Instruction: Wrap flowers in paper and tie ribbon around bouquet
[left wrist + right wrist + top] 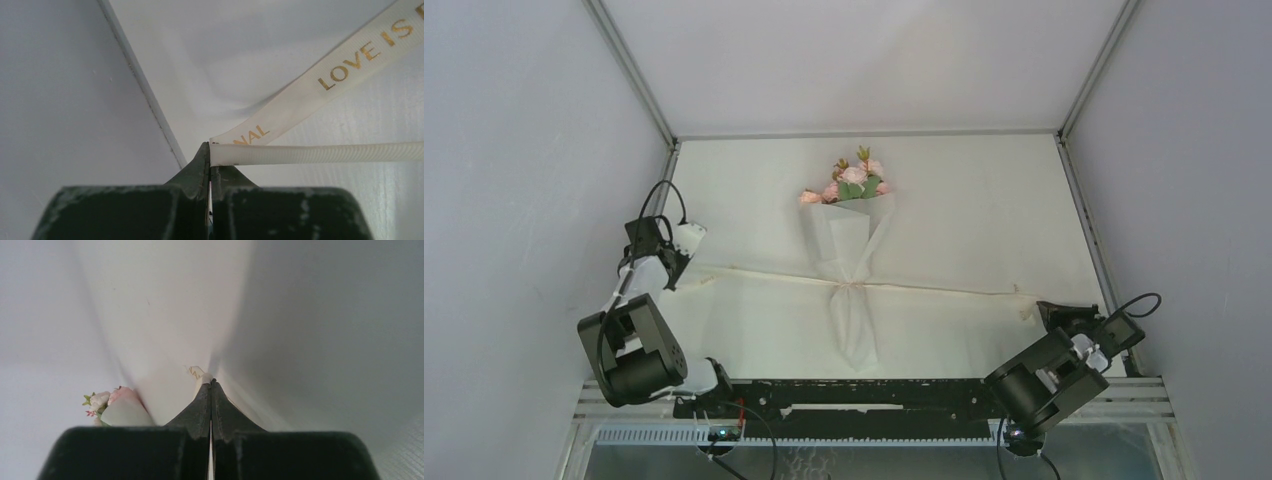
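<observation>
At the left edge of the tabletop (984,220), the left hand (209,151) was pinched shut on one end of the ribbon (944,289), the cream band with gold lettering folding back over the fingertips and leading off to the right. Holding it so far out looked meant to draw the band taut, for it crossed nearly the whole width in an almost straight line. Midway along, it cinched the narrow waist of the bouquet (848,240), which lay flat in the middle with the flowers (854,180) toward the far wall and the tail of the paper (852,335) toward the arms' bases. A small bunched knot seemed to sit where band and cone met, though it was too small to read clearly. Beyond it the ribbon reached the right hand (210,384), likewise closed on a short stub of the other end, low near the right edge. Tension from opposite sides would, I judged, tighten the tie, so the task appeared close to done.
</observation>
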